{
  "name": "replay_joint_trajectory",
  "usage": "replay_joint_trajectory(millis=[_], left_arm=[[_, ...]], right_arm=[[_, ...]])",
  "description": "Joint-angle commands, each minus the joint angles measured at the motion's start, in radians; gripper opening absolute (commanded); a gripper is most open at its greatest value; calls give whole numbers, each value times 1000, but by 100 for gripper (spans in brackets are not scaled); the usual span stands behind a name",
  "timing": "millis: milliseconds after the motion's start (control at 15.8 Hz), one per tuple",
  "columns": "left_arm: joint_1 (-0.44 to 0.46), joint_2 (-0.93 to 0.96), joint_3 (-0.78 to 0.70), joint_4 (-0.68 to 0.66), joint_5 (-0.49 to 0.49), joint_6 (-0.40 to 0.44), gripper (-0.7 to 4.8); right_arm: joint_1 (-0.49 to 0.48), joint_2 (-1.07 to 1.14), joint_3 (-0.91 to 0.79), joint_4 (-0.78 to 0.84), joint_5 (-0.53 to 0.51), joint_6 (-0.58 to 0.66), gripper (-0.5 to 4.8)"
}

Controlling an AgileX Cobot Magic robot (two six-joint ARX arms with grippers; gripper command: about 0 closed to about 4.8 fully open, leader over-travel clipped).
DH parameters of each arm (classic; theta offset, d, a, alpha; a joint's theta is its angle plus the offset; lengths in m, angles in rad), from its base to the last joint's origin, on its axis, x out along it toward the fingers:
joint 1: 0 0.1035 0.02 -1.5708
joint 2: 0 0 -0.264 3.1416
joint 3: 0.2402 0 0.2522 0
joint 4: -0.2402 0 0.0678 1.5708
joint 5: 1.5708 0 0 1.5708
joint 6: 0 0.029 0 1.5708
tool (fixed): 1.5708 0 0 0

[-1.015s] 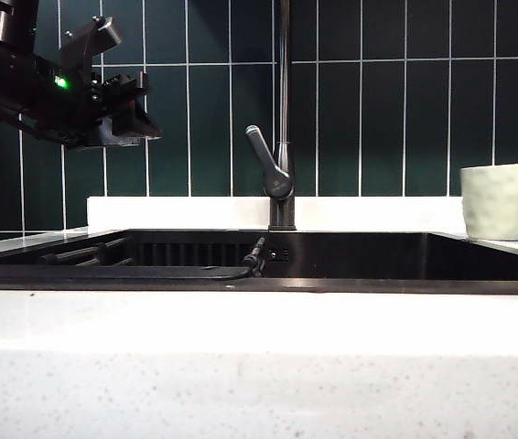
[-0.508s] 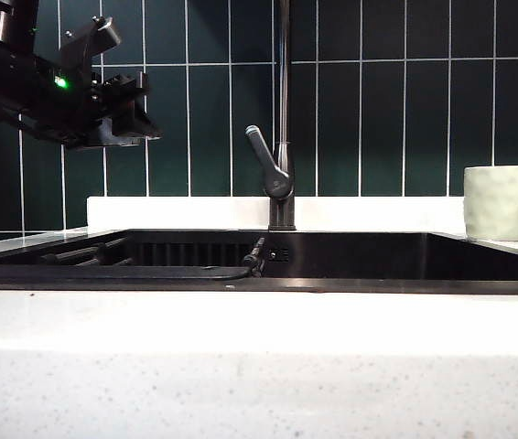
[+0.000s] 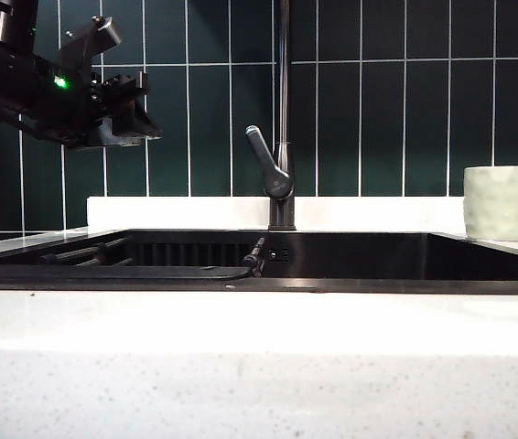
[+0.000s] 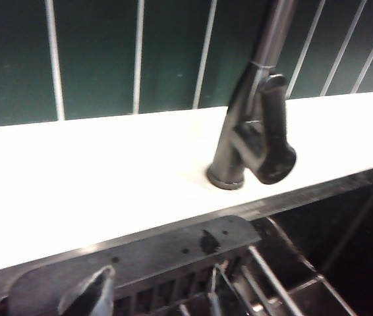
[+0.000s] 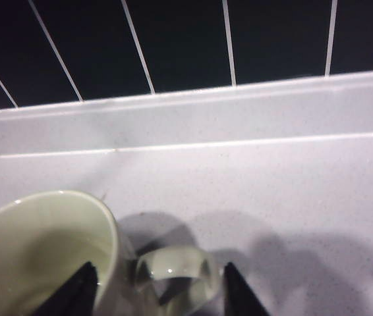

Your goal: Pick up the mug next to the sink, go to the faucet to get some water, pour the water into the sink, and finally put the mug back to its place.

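Observation:
The pale dimpled mug (image 3: 501, 203) stands upright on the white counter right of the black sink (image 3: 259, 283). In the right wrist view the mug (image 5: 35, 257) is close below my right gripper (image 5: 160, 289). That gripper is open, with its dark fingertips (image 5: 84, 284) on either side of the mug's handle (image 5: 173, 273) and a gap on each side. The dark faucet (image 3: 282, 183) rises behind the sink's middle. My left gripper (image 3: 122, 114) hangs open and empty high above the sink's left end, facing the faucet (image 4: 252, 131). My right gripper does not show in the exterior view.
A dark rack (image 3: 85, 254) lies in the sink's left part, with a black hose end (image 3: 255, 256) near the middle. A white ledge (image 3: 186, 212) and dark green tiles back the counter. The white speckled front counter (image 3: 259, 366) fills the foreground.
The mug was tilted and gripped at the handle; it has come down upright on the counter. My right gripper has opened off the handle. The left arm has not moved.

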Motion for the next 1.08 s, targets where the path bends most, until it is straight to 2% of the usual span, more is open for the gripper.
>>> replay_joint_trajectory(millis=[63,127,381,635,698,761,825,952,1079], left_arm=[[0,-3,3,0,14,0,182],[0,-3,3,-6,14,0,182],[0,-3,3,-11,14,1,182],[0,-4,3,-9,14,1,182],[0,-8,3,-8,14,1,168],[1,-22,3,-8,15,1,83],[1,-45,2,-13,14,1,30],[1,-105,2,-48,10,-2,18],[1,-190,2,-127,7,5,-7]], right_arm=[[2,-13,3,-2,-3,-1,160],[2,-13,3,-7,-2,-2,135],[2,-12,2,-89,16,-125,176],[2,-13,2,-114,28,-134,176],[3,-20,2,-126,27,-125,174],[8,-40,2,-146,27,-125,136],[14,-66,2,-159,28,-124,89],[21,-123,2,-182,25,-114,53],[34,-179,2,-182,21,-72,52]])
